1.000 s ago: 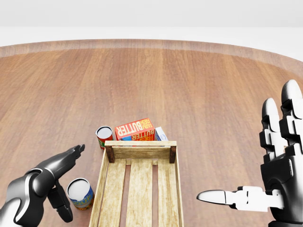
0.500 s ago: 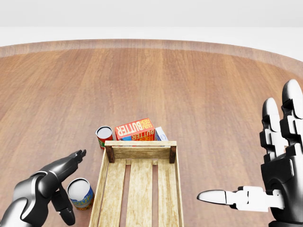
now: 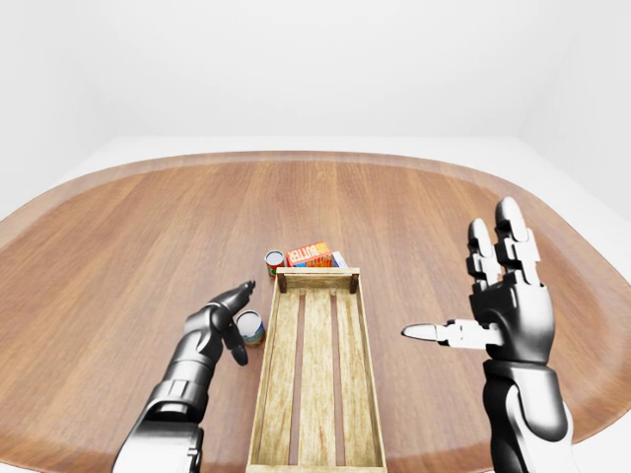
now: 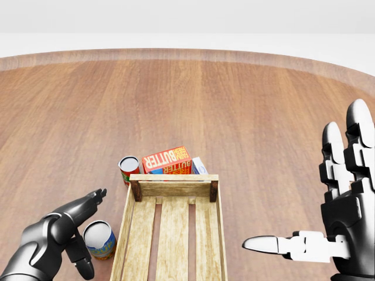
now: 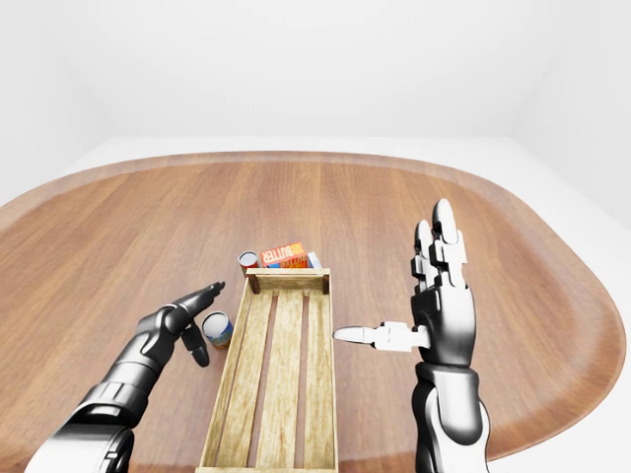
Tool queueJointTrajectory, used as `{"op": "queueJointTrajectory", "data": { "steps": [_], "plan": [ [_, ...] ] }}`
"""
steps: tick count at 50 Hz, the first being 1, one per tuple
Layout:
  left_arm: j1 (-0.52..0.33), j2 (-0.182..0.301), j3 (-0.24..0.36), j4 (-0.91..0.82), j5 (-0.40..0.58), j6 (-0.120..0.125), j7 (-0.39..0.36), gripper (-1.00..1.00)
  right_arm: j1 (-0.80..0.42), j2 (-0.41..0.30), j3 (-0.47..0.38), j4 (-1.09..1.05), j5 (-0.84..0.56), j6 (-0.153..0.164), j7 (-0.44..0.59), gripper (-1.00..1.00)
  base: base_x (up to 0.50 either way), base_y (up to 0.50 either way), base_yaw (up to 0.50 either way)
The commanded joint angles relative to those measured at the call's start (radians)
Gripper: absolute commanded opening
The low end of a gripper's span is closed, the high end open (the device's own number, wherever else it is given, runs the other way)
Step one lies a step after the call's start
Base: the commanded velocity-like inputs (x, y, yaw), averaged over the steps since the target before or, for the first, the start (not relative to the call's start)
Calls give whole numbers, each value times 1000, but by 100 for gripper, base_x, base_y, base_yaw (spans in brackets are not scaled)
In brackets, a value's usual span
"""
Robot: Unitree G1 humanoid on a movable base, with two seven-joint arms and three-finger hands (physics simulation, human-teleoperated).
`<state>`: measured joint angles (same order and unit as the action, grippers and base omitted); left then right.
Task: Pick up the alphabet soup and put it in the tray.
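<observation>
The alphabet soup (image 4: 99, 240) is a can with a blue and yellow label. It stands upright on the wooden table, just left of the tray (image 4: 125, 234), a long slatted wooden crate. My left hand (image 4: 85, 231) is open right beside the can's left side. Its fingers (image 4: 88, 202) point past the top of the can and its thumb (image 4: 79, 257) hangs below it, not closed round it. My right hand (image 4: 307, 187) is held up open at the right of the tray, palm spread, thumb pointing left, holding nothing.
A red-labelled can (image 4: 129, 168) stands at the tray's top left corner. An orange butter box (image 4: 167, 159) and a blue-and-white box (image 4: 199, 165) lie just above the tray's top wall. The round table's edge (image 3: 315, 156) curves across the top.
My left hand has sunk slightly toward the bottom of the head view, closer beside the blue can. The right hand and the objects have hardly moved.
</observation>
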<state>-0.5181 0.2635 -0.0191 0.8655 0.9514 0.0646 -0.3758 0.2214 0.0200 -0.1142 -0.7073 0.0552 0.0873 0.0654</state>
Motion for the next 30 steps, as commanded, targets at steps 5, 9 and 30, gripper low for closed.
{"op": "queueJointTrajectory", "data": {
  "steps": [5, 9, 30],
  "plan": [
    [-50, 1, -13, 112, -5, -29, 46, 100, 8, 1, 3, -2, -2, 0, -1, 100, 0, 0, 0],
    [-61, -3, -17, 145, -8, -36, 61, 100, 8, 1, 3, 4, -3, 0, -1, 100, 0, 0, 0],
    [-136, -9, -39, 311, -19, -76, 124, 100, 10, 1, 6, 5, -7, 0, -2, 100, 0, 0, 0]
  ]
}}
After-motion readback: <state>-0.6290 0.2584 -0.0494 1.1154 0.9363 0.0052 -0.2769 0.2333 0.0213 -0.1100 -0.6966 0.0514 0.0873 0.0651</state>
